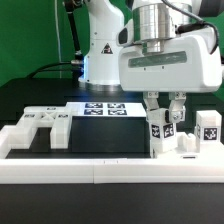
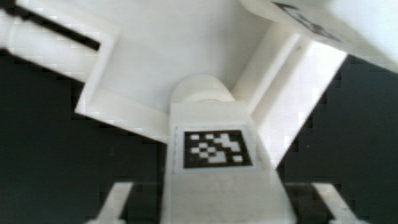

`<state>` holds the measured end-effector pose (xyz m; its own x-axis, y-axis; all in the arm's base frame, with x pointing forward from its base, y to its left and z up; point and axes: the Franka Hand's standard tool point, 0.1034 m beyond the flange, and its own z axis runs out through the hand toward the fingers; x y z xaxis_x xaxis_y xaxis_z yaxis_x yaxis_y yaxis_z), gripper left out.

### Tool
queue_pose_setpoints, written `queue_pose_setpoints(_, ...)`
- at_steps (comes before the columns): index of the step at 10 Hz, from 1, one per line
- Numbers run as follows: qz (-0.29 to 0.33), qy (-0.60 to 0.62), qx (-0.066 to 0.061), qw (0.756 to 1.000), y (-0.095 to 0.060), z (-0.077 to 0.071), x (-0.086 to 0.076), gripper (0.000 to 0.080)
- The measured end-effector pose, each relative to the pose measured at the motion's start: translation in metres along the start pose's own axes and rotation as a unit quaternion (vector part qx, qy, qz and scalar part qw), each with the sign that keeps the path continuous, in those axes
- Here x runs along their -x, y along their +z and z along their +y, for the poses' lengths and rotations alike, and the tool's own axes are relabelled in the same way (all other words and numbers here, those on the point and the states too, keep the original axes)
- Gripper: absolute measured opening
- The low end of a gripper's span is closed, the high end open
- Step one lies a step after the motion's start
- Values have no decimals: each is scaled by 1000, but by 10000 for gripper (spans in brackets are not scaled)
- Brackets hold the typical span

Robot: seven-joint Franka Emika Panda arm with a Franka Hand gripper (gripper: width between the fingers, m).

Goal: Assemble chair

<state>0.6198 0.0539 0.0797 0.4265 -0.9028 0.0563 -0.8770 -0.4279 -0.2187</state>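
Note:
My gripper [image 1: 166, 116] hangs at the exterior view's right, its jaws down on either side of an upright white chair bar [image 1: 160, 131] that carries a square tag. The bar's lower end meets a low white chair block [image 1: 170, 152] by the front rail. In the wrist view the tagged bar [image 2: 217, 150] fills the space between my gripper [image 2: 217, 206] fingers [image 2: 118, 202]. Its far end rests against a larger white chair panel [image 2: 169, 70]. A slotted chair panel [image 1: 45, 125] lies flat at the exterior view's left.
A second tagged white piece [image 1: 208, 128] stands just beyond my gripper toward the exterior view's right. The marker board [image 1: 105, 108] lies behind, near the robot base. A long white border rail [image 1: 100, 170] runs along the front of the black table.

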Motion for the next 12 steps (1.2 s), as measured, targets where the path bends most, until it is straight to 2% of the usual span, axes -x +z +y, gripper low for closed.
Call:
queue_pose_setpoints(3,0,45,-2,999,-1,-1,-1,291)
queue_pose_setpoints(4,0,37,-2,999,-1,-1,-1,372)
queue_pose_setpoints(5,-3,-7,3,1000,0,1,-1,372)
queue_pose_setpoints(6,-7,-40,9,999,0,1,0,553)
queue_pose_setpoints(7,-7,-101,11,995,-1,0,1,619)
queue_pose_setpoints(10,-8,-246,10,969,-1,2,-3,648)
queue_pose_setpoints(12,-8,-343,9,939,-1,2,-3,649)
